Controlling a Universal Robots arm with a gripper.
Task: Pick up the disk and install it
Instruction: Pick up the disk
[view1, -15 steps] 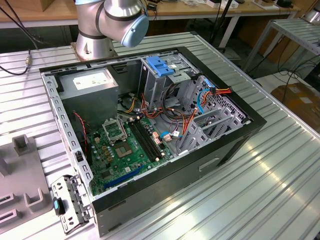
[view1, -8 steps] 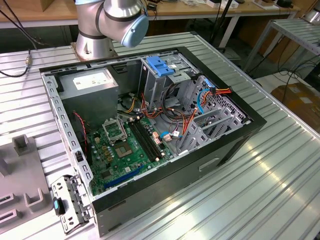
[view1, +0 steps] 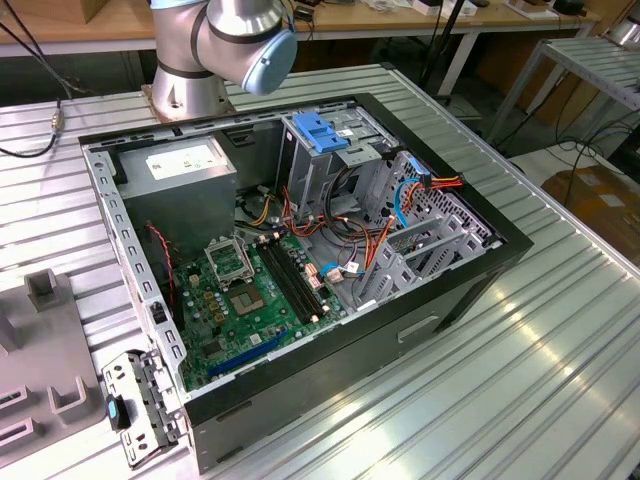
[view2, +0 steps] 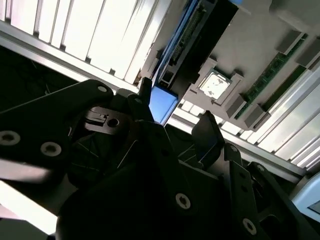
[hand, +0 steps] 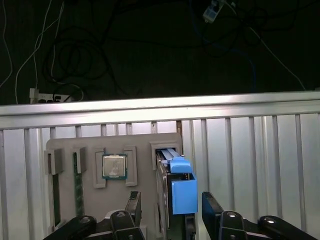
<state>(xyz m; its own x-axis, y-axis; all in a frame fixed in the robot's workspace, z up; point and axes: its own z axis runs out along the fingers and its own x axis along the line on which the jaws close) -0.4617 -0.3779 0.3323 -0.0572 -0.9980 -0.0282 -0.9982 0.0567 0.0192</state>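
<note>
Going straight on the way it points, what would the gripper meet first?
Probably the disk, standing on edge in the grey holder, in line with the open gripper; depth is unclear.

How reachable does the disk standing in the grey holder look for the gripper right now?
Probably yes: in the first wrist view the gripper has its jaws open on either side of the upright disk, and nothing shows between them and it.

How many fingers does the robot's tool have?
2. In the first wrist view the tool has a finger on one side of the disk and another on the other, neither touching it.
</note>
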